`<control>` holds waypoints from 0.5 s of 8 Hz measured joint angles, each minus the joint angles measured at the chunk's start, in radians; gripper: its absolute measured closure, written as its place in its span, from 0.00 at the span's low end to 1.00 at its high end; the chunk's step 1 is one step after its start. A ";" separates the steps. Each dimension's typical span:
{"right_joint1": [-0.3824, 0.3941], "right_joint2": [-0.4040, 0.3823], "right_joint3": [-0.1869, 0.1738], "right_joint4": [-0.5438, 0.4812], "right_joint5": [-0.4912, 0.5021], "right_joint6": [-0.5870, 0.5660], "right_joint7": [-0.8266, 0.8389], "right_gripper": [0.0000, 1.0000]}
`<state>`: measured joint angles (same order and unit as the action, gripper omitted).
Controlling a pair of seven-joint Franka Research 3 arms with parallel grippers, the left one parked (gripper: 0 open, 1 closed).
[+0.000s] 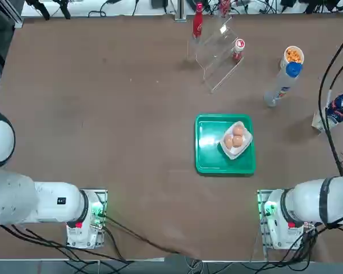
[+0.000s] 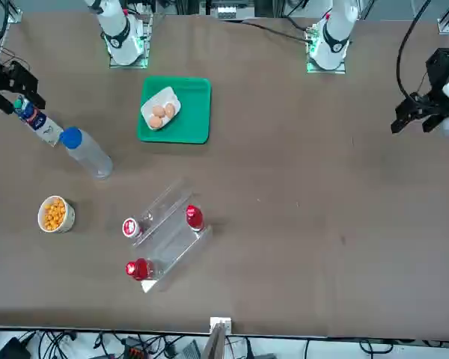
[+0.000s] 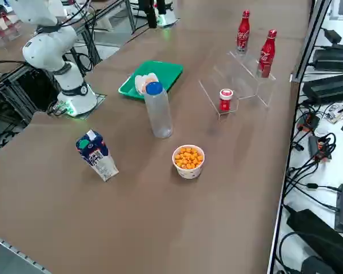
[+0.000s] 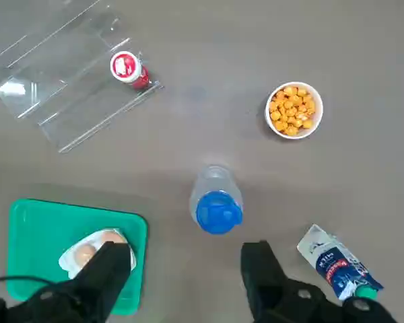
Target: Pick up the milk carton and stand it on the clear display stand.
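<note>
Wrist view shows the right gripper (image 4: 188,269) spread wide and empty, high above the table. The milk carton (image 3: 96,154) stands near the table's right edge, well apart from the clear display stand (image 3: 240,77). Descend squarely, grip its flat sides mid-height, and avoid the blue-capped bottle (image 3: 158,109).

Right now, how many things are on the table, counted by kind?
Red bottles: 3
Tall bottle: 1
Milk carton: 1
Snack cup: 1
Green tray: 1
Egg pack: 1
Clear display stand: 1
Total: 9
</note>
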<state>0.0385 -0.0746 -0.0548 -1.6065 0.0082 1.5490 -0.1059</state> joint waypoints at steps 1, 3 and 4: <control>0.000 0.000 0.000 0.000 0.000 -0.002 0.009 0.00; 0.000 0.000 0.000 0.001 0.000 -0.004 0.019 0.00; 0.000 0.000 0.000 0.003 0.001 -0.008 0.021 0.00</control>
<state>0.0386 -0.0746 -0.0547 -1.6033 0.0088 1.5414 -0.0852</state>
